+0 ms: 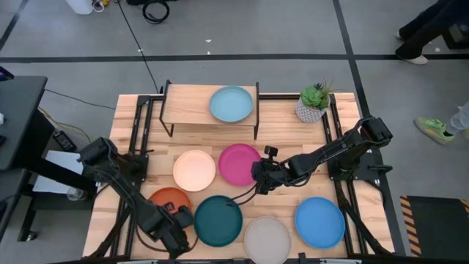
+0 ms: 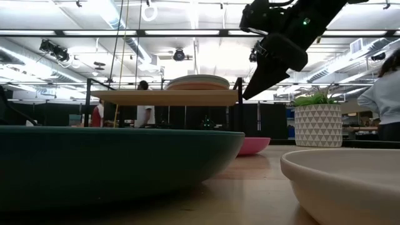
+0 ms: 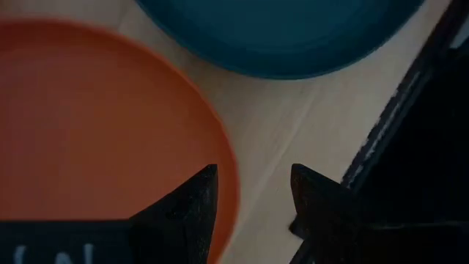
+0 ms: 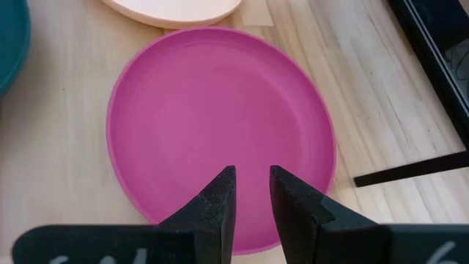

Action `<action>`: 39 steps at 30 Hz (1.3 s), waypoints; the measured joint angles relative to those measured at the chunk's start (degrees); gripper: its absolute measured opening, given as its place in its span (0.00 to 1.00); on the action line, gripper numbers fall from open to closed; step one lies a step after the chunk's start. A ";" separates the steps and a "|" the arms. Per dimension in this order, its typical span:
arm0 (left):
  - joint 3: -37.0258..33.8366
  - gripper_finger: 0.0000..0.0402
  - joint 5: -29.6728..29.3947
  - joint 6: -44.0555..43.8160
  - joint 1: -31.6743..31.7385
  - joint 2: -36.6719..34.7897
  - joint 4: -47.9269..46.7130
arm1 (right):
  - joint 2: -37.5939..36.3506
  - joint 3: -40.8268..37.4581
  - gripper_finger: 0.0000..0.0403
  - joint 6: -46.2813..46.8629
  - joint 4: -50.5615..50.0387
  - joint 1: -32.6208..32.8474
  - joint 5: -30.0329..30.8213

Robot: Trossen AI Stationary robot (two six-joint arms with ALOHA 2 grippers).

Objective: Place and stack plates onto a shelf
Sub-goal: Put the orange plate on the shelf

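Hovering with 2 fingers slightly parted and empty, right end effector [image 4: 251, 192] just above round matte magenta plate [image 4: 220, 132] at counter [image 1: 139, 110] centre, nearer than left end effector [image 3: 253, 194], likewise empty beside orange plate [image 3: 88, 132] near front-left corner.

From my station the overhead feed is evenly lit, with only soft, short shadows under the shelf [image 1: 210, 105]. Table-level, bright ceiling strips glare behind the right gripper [image 2: 269, 65], which reads as a dark silhouette; the dark teal plate [image 2: 119, 159] and pale grey plate [image 2: 350, 181] nearest the lens are soft. Ahead of the left gripper [image 3: 253, 194] everything is dim and blurred. Beyond the right gripper's fingers [image 4: 220, 205], the magenta plate [image 4: 220, 125] is bright and crisp.
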 joint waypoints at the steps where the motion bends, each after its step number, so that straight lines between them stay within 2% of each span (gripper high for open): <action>1: 0.28 0.45 0.04 -0.76 0.00 0.89 -0.33 | 0.00 0.00 0.22 -0.08 0.15 0.16 0.19; 9: 0.38 0.45 2.69 -5.31 0.00 6.68 -2.68 | 0.00 0.00 0.22 -3.90 3.15 1.11 1.31; 20: 0.36 0.44 2.58 -7.89 -0.25 7.33 -4.86 | 0.00 0.02 0.22 -6.49 5.28 1.09 1.25; 25: 0.36 0.37 2.55 -8.53 -0.72 9.07 -3.61 | 0.00 0.02 0.22 -6.61 5.39 1.09 0.85; 30: 0.29 0.30 5.63 -9.00 -0.74 10.50 -3.65 | 0.00 0.02 0.22 -6.61 5.37 1.09 0.81; 39: 0.36 0.11 8.20 -8.92 -0.96 10.32 -5.05 | 0.00 0.02 0.22 -6.61 5.47 1.09 0.78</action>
